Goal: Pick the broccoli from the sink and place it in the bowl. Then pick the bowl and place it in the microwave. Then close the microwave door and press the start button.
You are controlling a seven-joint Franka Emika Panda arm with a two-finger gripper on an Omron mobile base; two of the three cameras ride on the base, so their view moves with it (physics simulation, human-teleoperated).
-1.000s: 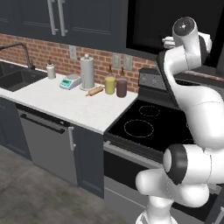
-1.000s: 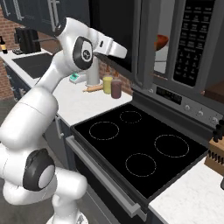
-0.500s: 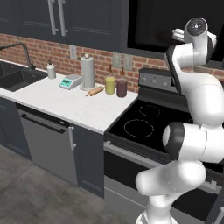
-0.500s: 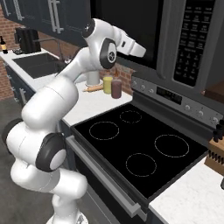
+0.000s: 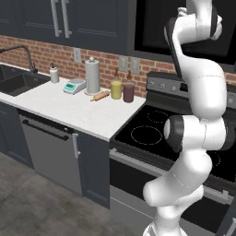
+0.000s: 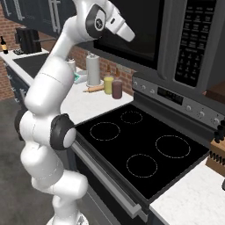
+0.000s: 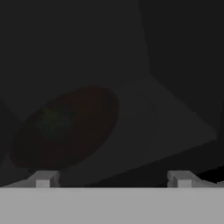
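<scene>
Broccoli (image 7: 54, 121) sits as a dim green lump inside the reddish-brown bowl (image 7: 65, 127), and both rest on the floor of the microwave (image 6: 176, 39), seen in the hand view ahead of the jaws and off toward the left fingertip. The gripper (image 7: 113, 178) has its jaws spread wide, with nothing between them; the two fingertips (image 7: 43, 179) stand far apart at the bottom of that view, and the bowl lies beyond them, not touching either. The microwave's dark inner walls rise behind and to the right of the bowl. In the right base view the hand (image 6: 119, 27) is raised high in front of the microwave's dark front, above the black stove (image 6: 140, 149) with its round burner rings. Well below the jaws and to the arm's left, the white counter (image 5: 69, 108) carries a paper towel roll (image 5: 92, 76), a yellow jar (image 5: 116, 89), a dark red jar (image 5: 128, 92), a rolling pin (image 5: 99, 96) and a small scale (image 5: 74, 86). Farther left along that counter lies the dark sink (image 5: 16, 83) with its curved black faucet (image 5: 25, 55), well apart from the gripper. A knife block (image 6: 216, 154) stands at the right edge of the right base view.
</scene>
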